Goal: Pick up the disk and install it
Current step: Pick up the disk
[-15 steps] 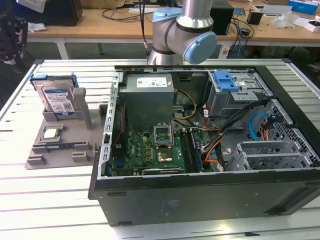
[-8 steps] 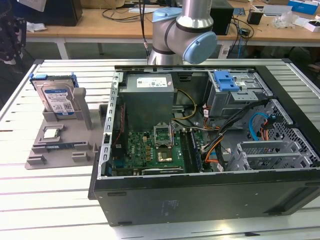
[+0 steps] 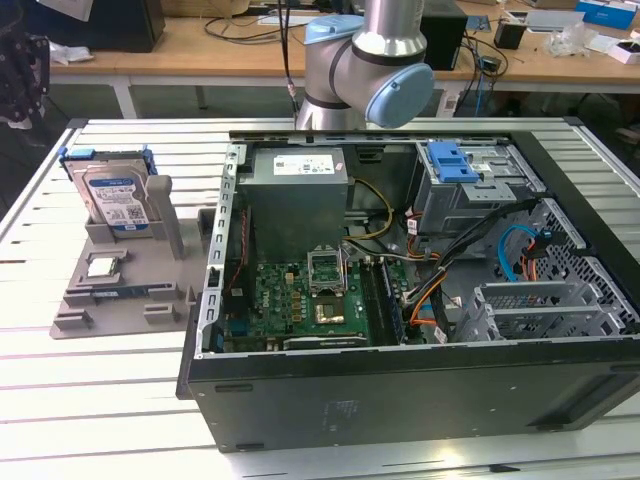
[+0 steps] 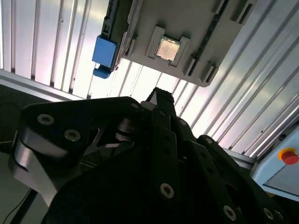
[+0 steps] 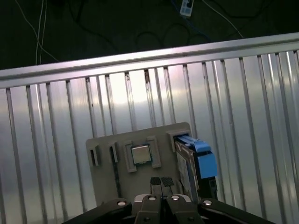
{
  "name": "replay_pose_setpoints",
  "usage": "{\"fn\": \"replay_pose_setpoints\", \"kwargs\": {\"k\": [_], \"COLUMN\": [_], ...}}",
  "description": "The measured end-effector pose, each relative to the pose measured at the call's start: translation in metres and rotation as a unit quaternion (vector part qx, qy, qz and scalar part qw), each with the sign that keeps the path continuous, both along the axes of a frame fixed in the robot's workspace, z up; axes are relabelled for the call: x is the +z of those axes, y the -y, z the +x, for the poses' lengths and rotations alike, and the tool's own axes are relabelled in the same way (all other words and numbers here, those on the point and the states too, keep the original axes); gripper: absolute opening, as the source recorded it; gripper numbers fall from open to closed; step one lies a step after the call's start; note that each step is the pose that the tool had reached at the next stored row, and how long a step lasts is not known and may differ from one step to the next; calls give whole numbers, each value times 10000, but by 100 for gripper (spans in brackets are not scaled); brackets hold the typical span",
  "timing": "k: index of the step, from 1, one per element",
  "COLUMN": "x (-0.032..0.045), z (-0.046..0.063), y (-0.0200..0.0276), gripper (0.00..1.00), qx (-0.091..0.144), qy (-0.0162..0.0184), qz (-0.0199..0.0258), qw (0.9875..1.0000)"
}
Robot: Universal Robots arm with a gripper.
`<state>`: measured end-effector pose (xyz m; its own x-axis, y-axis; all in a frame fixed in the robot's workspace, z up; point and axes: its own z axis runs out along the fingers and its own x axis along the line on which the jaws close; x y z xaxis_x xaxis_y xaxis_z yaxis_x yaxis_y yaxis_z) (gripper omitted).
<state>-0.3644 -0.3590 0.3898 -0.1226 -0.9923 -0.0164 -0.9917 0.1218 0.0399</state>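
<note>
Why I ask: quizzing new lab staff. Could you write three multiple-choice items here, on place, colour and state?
1. Where is the disk? A in the grey holder, at the exterior view's left of the computer case; B inside the case; C on the floor.
2. Its bracket colour? A red; B blue; C green.
3. The disk's pose? A lying flat; B standing on edge; C hanging.
Key: 1A, it sits in the holder's slot; 2B, a blue frame edges it; 3B, one edge is down in the slot.

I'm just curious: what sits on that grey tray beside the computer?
On the tray, the disk stands upright in a slot; a chip lies flat beside it. The slot hides the disk's lower part.
</note>
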Motion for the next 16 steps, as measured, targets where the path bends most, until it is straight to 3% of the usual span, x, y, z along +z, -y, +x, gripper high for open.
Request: {"fn": "replay_pose_setpoints", "kwargs": {"k": [5, 11, 16], "x": [0, 0, 0], "z": [0, 0, 0], "y": [0, 0, 0], "gripper": [11, 11, 11], "qx": [236, 617, 626], "qy": [0, 0, 0], "qz": [-3, -6, -7], "qw": [9997, 9981, 9980]}}
